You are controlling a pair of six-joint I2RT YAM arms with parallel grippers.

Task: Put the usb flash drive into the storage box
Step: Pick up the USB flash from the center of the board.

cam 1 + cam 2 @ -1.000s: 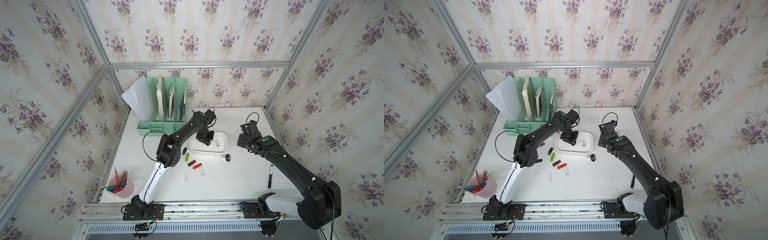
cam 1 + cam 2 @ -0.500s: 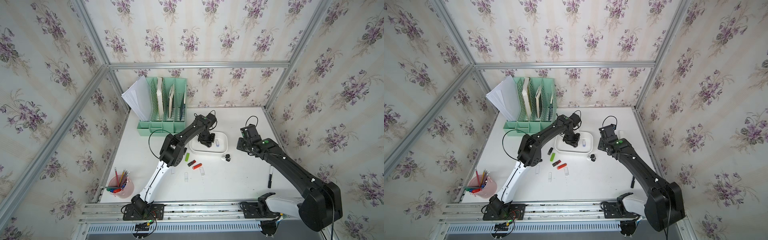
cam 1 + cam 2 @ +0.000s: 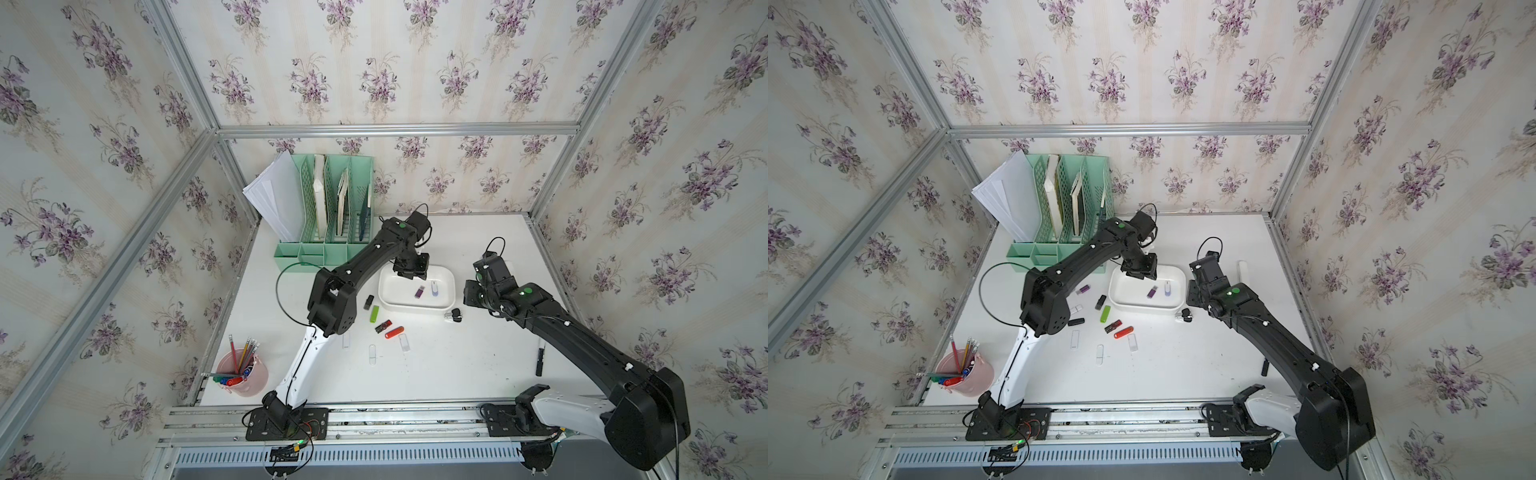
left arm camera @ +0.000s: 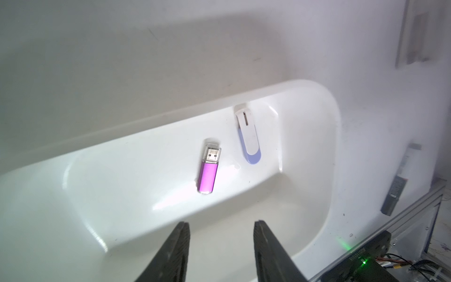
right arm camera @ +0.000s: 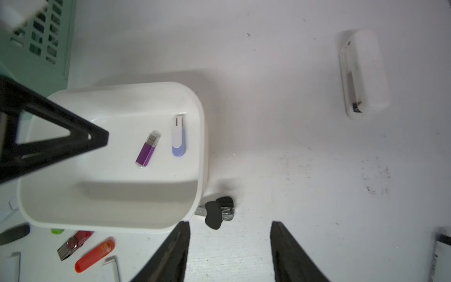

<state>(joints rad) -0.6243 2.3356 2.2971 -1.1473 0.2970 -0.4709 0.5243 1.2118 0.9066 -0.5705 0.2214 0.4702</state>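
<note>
The storage box (image 3: 415, 308) is a shallow white tub at mid-table. On its floor lie a purple usb flash drive (image 3: 419, 293) with a clear cap and a white-and-blue swivel drive (image 3: 434, 288); both also show in the left wrist view, purple drive (image 4: 208, 172) and swivel drive (image 4: 249, 136). My left gripper (image 4: 220, 223) hangs open and empty over the box's far-left end (image 3: 410, 275). My right gripper (image 5: 230, 223) is open over bare table just right of the box, close to a black swivel drive (image 5: 217, 212) that rests against the box's outer wall.
Several loose drives lie left of and in front of the box: black (image 3: 368, 302), green (image 3: 375, 313), red-black (image 3: 383, 326), orange (image 3: 394, 332). A mint file organizer (image 3: 328, 208) stands at the back left, a pink pen cup (image 3: 243, 374) front left, a black marker (image 3: 539, 361) front right, a white case (image 5: 363, 73) beyond the right gripper.
My left gripper has opened over the box and the purple drive now lies loose on the box floor. My right gripper has opened wider and shifted slightly.
</note>
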